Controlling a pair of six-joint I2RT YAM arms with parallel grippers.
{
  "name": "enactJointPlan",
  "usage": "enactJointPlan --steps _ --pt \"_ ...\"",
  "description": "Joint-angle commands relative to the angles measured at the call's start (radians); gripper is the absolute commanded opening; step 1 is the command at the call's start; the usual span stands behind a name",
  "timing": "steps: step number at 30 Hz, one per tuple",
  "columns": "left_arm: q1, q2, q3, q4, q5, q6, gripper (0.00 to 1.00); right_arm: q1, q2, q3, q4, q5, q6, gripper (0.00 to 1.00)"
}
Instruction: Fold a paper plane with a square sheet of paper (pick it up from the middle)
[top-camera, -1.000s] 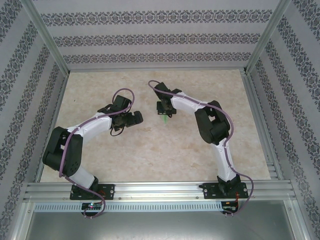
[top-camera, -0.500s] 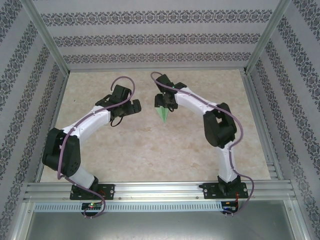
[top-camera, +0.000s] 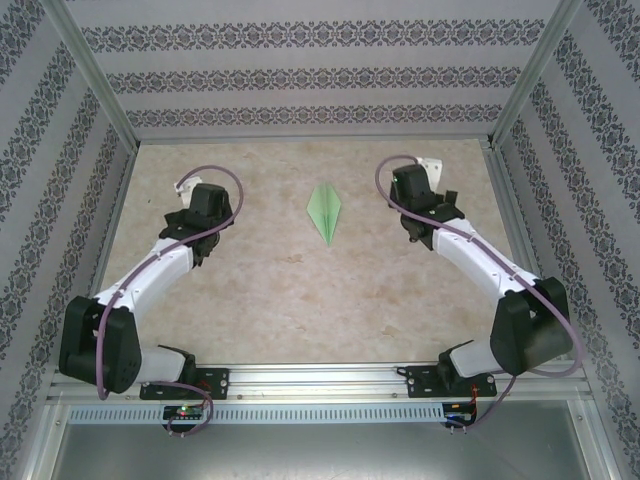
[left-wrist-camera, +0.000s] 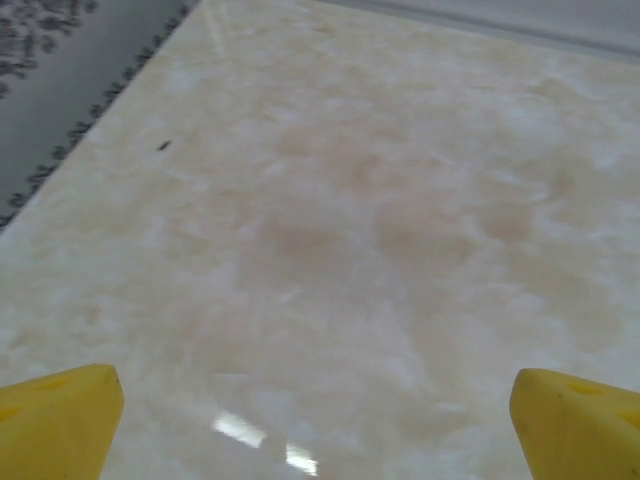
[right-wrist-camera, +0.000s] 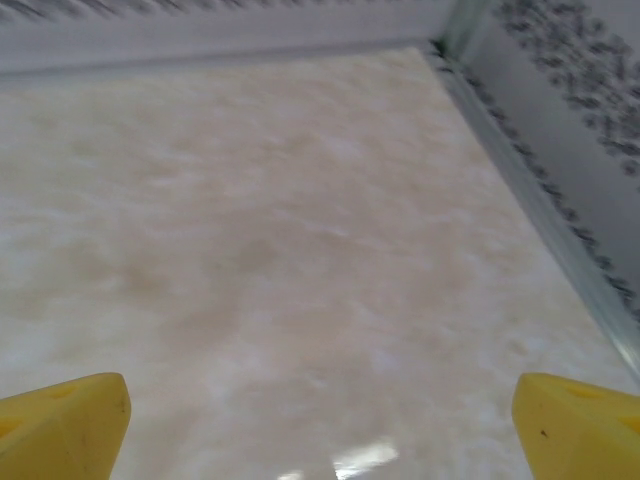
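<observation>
I see the paper plane (top-camera: 324, 210) lying flat on the table (top-camera: 300, 300), in the far middle part. It is pale green, a narrow kite shape with a centre crease, and its long sharp tip points toward the near edge

paper plane (top-camera: 325, 210) lies flat on the table (top-camera: 300, 300), in the far half, roughly on the centre line, long point toward the near edge. left gripper (top-camera: 190, 205) is to its left and right gripper (top-camera: 425, 185) to its right, both well apart from it, at about the same depth. each gripper faces its own far corner. arm bases sit on the rail (top-camera: 320, 380) along the near edge. walls (top-camera: 300, 75) stand behind and beside the table.
</observation>
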Motion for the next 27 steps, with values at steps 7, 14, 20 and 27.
enactJointPlan --steps 7,14,20,27 --pt "0.144 -0.09 -0.316 0.469 0.051 0.21 1.0 -0.159 -0.067 -0.356 0.501 -0.012 -0.21 0.98" --pt "0.181 0.014 -0.438 0.868 0.303 0.392 1.0 -0.232 -0.108 -0.513 0.788 -0.216 -0.265 0.98" --pt "0.2 0.086 -0.448 1.023 0.483 0.432 1.0 -0.316 -0.09 -0.547 0.939 -0.347 -0.251 0.98" --pt "0.201 0.184 -0.459 1.127 0.541 0.452 1.0 -0.333 0.026 -0.567 1.118 -0.433 -0.255 0.98"
